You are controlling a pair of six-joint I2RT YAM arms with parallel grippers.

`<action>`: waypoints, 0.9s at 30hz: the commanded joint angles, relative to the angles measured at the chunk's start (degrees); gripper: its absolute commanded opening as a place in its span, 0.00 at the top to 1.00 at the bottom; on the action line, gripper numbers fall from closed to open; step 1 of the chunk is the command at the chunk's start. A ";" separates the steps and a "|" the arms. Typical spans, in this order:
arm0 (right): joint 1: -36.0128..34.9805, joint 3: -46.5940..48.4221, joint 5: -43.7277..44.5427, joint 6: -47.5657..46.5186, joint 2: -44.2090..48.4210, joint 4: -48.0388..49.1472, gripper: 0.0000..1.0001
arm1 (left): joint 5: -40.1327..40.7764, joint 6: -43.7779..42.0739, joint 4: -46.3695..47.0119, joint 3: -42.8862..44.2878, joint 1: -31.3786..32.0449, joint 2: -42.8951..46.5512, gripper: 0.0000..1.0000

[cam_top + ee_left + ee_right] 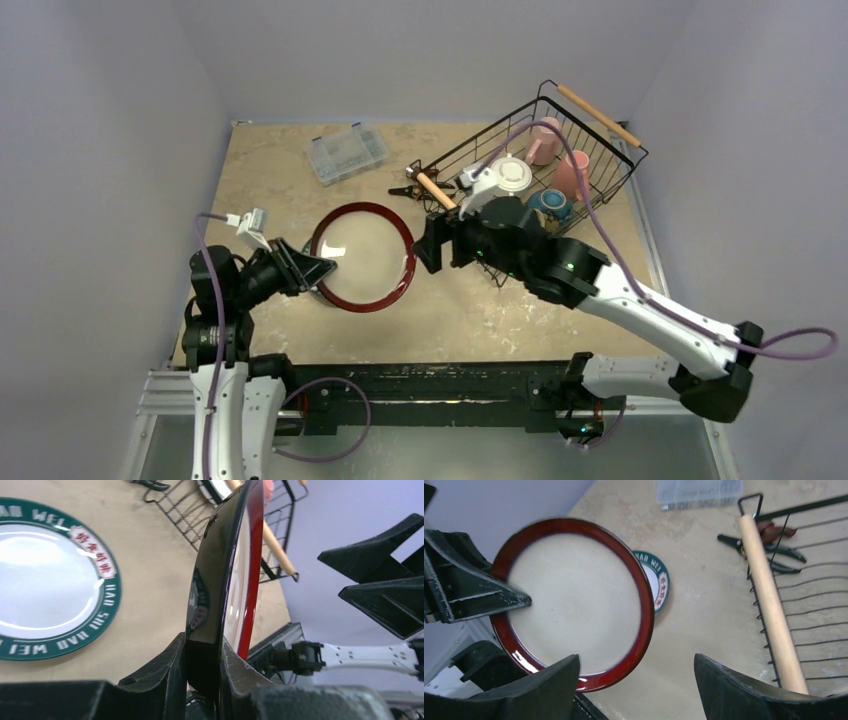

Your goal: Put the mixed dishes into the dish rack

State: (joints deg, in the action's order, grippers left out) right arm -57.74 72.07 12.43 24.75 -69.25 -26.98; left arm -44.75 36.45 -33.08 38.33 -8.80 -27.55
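**Large red-rimmed plate: held, not yet racked**

Left gripper: clamped on the plate's left rim. Red-rimmed plate: lifted above the green-lettered plate, which lies flat on the table. Right gripper: jaws apart, empty, just beside the plate's right edge. Dish rack: well right, already holding mugs, cup and bowl. Next move, probably: close the right gripper on the plate's right rim.

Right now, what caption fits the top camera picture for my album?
Left gripper pinches the big red-rimmed plate by its rim; the open right gripper hovers beside it, dish rack nearby.
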 commanded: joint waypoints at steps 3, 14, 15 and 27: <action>0.38 -4.91 -2.53 -0.98 13.01 1.68 0.04 | -7.97 8.33 13.27 8.53 7.64 -0.26 1.00; 2.36 -7.75 -24.42 4.21 15.83 4.86 0.01 | -7.90 11.12 15.10 9.82 20.05 -1.10 1.00; 2.36 -7.41 -24.65 4.24 15.17 3.77 0.01 | -8.41 10.65 14.80 9.88 20.39 -1.10 1.00; 2.36 -6.24 -45.14 1.66 8.98 5.94 0.12 | -15.93 0.99 7.15 12.09 22.30 -1.73 1.00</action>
State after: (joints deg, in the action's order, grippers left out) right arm -55.44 64.16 -20.29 28.08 -56.90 -23.51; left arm -54.52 40.62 -28.73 45.01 12.80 -29.36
